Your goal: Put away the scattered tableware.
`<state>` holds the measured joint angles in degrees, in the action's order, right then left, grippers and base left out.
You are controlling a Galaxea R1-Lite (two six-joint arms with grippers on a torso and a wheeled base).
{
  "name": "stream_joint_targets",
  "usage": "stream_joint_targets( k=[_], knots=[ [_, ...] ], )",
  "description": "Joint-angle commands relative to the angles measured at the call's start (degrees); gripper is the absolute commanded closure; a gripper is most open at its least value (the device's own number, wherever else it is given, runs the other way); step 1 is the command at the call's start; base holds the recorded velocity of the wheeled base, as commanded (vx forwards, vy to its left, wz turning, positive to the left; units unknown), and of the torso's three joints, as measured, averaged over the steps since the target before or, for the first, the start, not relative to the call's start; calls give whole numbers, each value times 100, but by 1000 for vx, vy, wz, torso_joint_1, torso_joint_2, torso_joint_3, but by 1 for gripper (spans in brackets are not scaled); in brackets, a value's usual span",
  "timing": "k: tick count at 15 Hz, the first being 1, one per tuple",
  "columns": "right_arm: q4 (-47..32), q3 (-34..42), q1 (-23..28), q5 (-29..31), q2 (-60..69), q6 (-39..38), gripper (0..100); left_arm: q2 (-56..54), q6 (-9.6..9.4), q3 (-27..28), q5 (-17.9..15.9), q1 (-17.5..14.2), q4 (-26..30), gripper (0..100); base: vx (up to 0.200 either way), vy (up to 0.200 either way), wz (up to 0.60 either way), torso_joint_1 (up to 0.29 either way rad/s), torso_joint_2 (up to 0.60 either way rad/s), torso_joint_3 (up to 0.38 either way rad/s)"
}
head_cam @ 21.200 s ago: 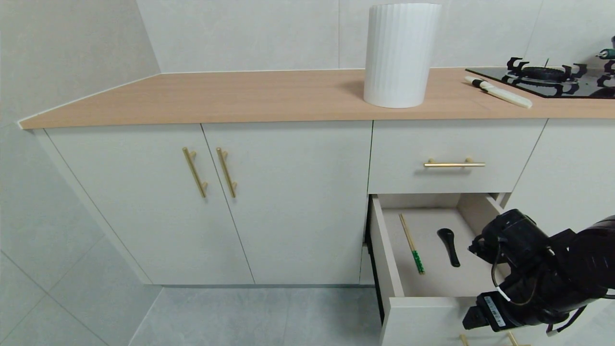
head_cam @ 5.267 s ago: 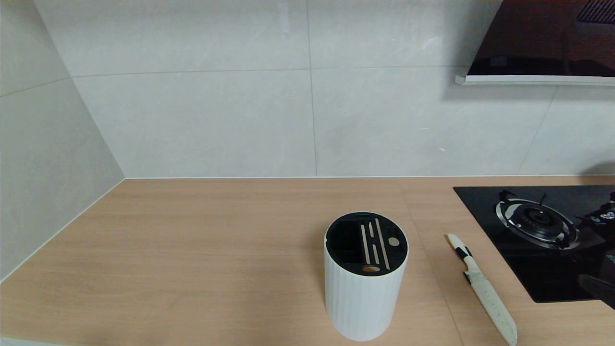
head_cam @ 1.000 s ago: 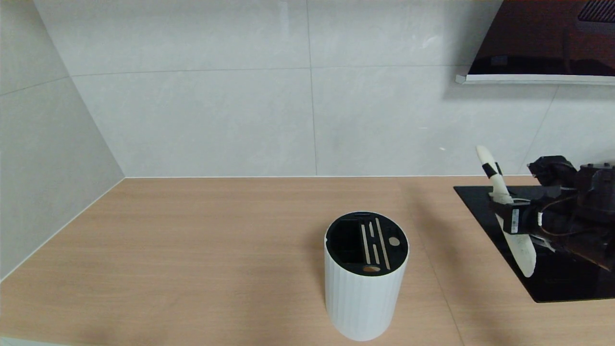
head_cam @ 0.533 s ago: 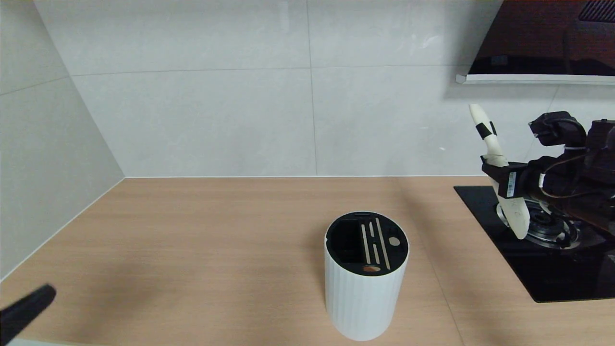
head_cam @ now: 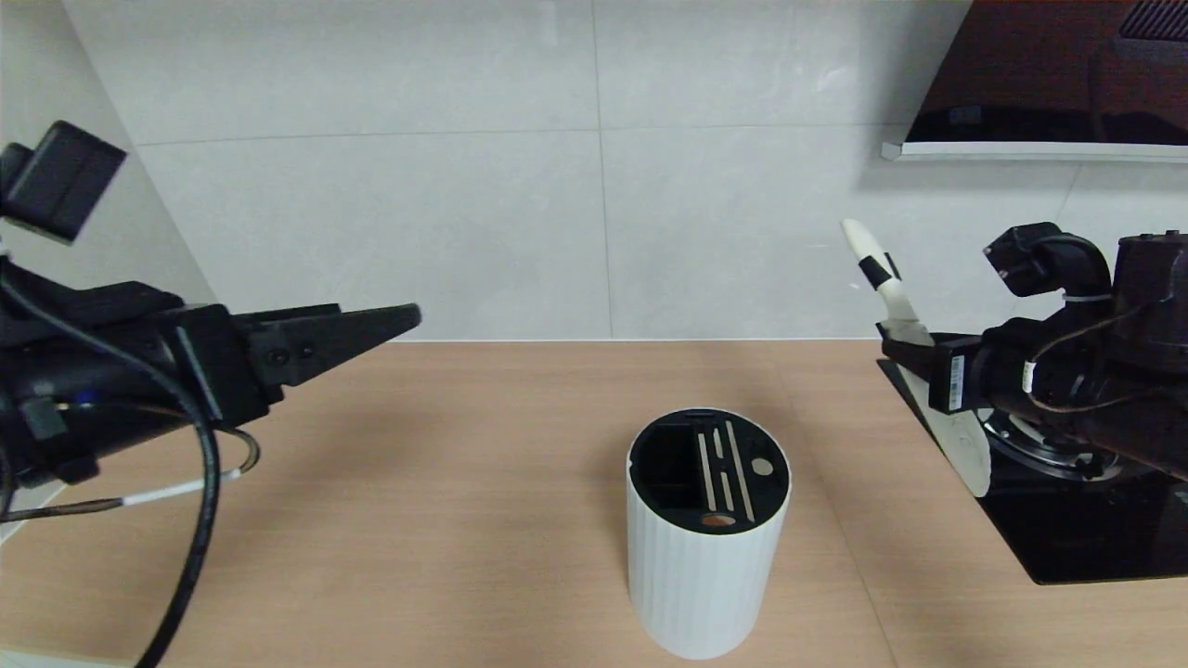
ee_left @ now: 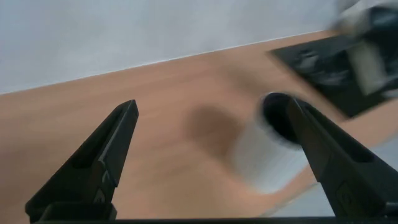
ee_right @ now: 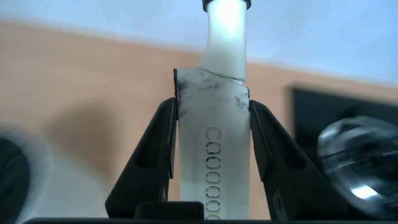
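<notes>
Right gripper (head_cam: 914,360) pinches white kitchen knife (head_cam: 962,442) mid-air, handle up, blade down, tilted; white ribbed cylindrical holder (head_cam: 707,557) stands lower left, nearer, slots up; left gripper (head_cam: 394,323) spread, empty

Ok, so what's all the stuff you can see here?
counter: one, light wood, along the wall.
stove: one, black, at the counter's right.
range hood: one, dark, above the stove.
knife holder: one, white with a black slotted top, standing on the counter.
knife: one, white with a black band, held up near the stove.
left pincer: one, black, open, above the counter's left.
right pincer: one, black, shut on the knife.
</notes>
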<state>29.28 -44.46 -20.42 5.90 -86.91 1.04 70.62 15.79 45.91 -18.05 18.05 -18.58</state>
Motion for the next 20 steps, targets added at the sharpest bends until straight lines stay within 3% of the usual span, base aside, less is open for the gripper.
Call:
stream_joint_targets(
  k=[1,2,5,7,8,11,13,16,20],
  knots=[
    [-221,-63,-586,-1,367,-165,100,497,944,6,-23,823,-559,0,0,0,0,0,0,0],
    [-248,-54,-982,-1,438,-367,100,760,1383,-12,-49,1165,-1078,0,0,0,0,0,0,0],
    [-256,-54,-1272,-19,394,-499,100,998,1418,-117,-67,1411,-1420,0,0,0,0,0,0,0],
    [-432,-687,-1482,-28,165,-499,100,1314,1418,489,-348,1411,-1500,0,0,0,0,0,0,0],
    [-634,-845,-1667,16,121,-499,100,1375,1392,515,-313,1429,-1517,0,0,0,0,0,0,0],
    [-678,-537,-2010,8,51,-710,100,1780,1418,454,-313,1482,-1693,0,0,0,0,0,0,0],
    [-643,-590,-2203,34,-10,-816,100,2219,1436,480,-40,1684,-2238,0,0,0,0,0,0,0],
    [-643,-564,-2572,394,51,-816,100,2747,1436,498,803,2097,-3020,0,0,0,0,0,0,0],
    [-643,-581,-2862,596,51,-851,100,2861,1454,454,874,2352,-3178,0,0,0,0,0,0,0]
  ],
)
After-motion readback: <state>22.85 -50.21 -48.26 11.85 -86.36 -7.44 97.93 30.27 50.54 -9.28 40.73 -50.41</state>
